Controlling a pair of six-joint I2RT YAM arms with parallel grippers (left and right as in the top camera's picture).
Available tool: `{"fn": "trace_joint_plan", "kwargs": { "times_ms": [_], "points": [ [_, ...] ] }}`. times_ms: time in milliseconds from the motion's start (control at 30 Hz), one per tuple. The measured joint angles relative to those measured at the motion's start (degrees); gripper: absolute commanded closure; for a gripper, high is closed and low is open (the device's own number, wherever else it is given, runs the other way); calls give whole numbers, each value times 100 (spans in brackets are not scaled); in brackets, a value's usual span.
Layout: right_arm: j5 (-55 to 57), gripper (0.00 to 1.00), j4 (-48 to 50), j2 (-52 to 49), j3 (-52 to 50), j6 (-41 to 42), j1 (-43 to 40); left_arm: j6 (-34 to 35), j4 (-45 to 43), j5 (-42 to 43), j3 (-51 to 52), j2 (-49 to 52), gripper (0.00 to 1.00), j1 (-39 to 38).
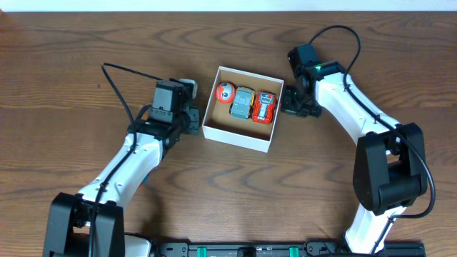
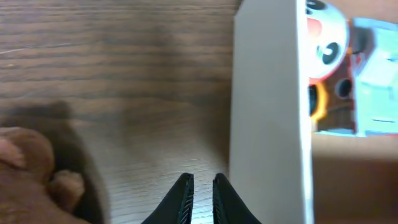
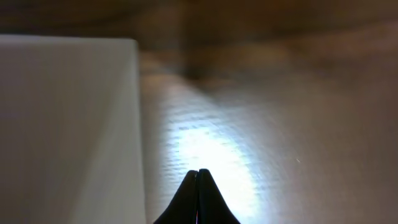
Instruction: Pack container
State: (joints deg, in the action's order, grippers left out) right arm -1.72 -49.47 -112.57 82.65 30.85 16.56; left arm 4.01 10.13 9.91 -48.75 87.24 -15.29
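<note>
The container (image 1: pixel 230 127) is a square white box with a brown inside, in the middle of the table. In it lie a red and white ball toy (image 1: pixel 225 92), a grey-blue toy car (image 1: pixel 243 104) and a red-orange toy car (image 1: pixel 264 107), side by side along the far wall. My left gripper (image 1: pixel 196 118) is just outside the box's left wall (image 2: pixel 267 112); its jaws (image 2: pixel 200 180) are a narrow gap apart and empty. My right gripper (image 1: pixel 286 104) is just outside the right wall (image 3: pixel 68 124); its jaws (image 3: pixel 198 173) are shut on nothing.
A brown soft-looking thing (image 2: pixel 25 171) lies blurred on the table at the lower left of the left wrist view. The ball toy (image 2: pixel 324 37) and a car (image 2: pixel 376 74) show over the wall there. Bare wood table (image 1: pixel 86 43) surrounds the box.
</note>
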Motion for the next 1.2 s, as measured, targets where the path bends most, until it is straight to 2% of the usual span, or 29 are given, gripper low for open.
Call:
{"fn": "trace_joint_plan", "kwargs": {
  "times_ms": [367,667,700,733,833,900,933,1000,1067,1100,1167,1200],
  "points": [
    [-492,96,752,-2,0,-664,-4,2,494,-24,0,0,86,-732],
    [-562,96,949,-2,0,-1038,-42,46,621,-85,0,0,85,-883],
    [-564,96,968,-2,0,-1062,-42,48,623,-87,0,0,83,-883],
    [-566,96,981,-2,0,-1086,-42,46,623,-90,0,0,75,-883],
    [-557,94,988,-2,0,-1130,-46,66,640,-136,0,0,75,-881],
    [-527,90,984,-2,0,-1165,-46,61,643,-151,0,-2,70,-876],
    [-496,88,975,-2,0,-1178,-46,61,643,-181,0,-4,67,-870],
    [-411,85,944,-2,0,-1200,-46,48,640,-243,0,-48,55,-831],
    [-321,81,866,-2,0,-1207,-46,76,647,-337,0,-195,54,-752],
    [-264,76,807,-2,0,-1207,-46,81,640,-372,0,-310,53,-699],
    [-127,64,702,4,0,-1204,-48,66,654,-437,0,-638,37,-579],
    [-57,58,656,22,0,-1226,-57,72,682,-455,0,-850,21,-492]
  ]
}}
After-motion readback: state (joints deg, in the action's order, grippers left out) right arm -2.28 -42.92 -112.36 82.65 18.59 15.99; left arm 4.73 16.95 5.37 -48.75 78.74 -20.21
